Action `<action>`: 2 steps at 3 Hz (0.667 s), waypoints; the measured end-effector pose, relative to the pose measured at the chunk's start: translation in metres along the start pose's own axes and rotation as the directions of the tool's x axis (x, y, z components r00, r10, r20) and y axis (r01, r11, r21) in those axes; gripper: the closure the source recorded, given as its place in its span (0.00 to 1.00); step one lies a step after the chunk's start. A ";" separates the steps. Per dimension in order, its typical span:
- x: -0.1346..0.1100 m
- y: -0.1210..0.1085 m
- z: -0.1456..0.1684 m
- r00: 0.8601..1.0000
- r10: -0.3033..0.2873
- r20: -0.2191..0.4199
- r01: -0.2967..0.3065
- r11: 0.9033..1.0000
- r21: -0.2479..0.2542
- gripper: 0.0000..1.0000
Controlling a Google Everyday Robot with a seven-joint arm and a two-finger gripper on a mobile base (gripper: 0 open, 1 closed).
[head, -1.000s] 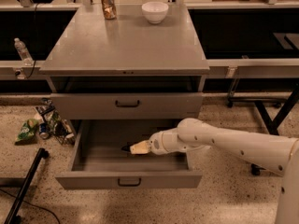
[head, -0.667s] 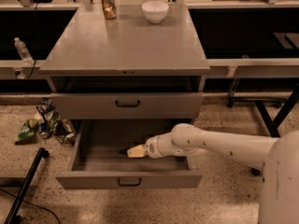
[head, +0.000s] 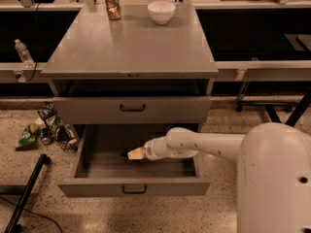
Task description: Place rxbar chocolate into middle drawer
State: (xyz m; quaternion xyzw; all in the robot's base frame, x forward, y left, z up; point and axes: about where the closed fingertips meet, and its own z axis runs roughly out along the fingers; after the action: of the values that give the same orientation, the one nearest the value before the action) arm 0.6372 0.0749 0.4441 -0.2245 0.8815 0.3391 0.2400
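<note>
The middle drawer [head: 104, 168] is pulled open at the bottom of the grey cabinet, with its dark bar handle facing me. My gripper [head: 132, 154] reaches into it from the right and hangs low over the drawer floor, left of centre. Its cream fingers are opening around the rxbar chocolate [head: 125, 154]. Only a small black end of the bar shows beyond the fingertips. I cannot tell whether the bar touches the drawer floor.
The upper drawer front [head: 131, 109] is closed directly above my arm. An orange drink can [head: 113, 4] and a white bowl [head: 161, 11] stand at the back of the cabinet top. Snack bags and cans [head: 43, 130] lie on the floor at left, beside a black pole [head: 26, 193].
My gripper has moved leftward inside the drawer with the bar in it. The drawer has stayed open.
</note>
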 end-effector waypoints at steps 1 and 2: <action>-0.006 -0.007 0.019 1.000 -0.002 -0.006 0.002 1.000 0.003 0.38; -0.003 -0.014 0.021 1.000 0.014 -0.011 -0.013 1.000 0.012 0.15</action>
State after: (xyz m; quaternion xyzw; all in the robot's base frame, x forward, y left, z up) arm 0.6531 0.0812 0.4251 -0.2190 0.8864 0.3339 0.2340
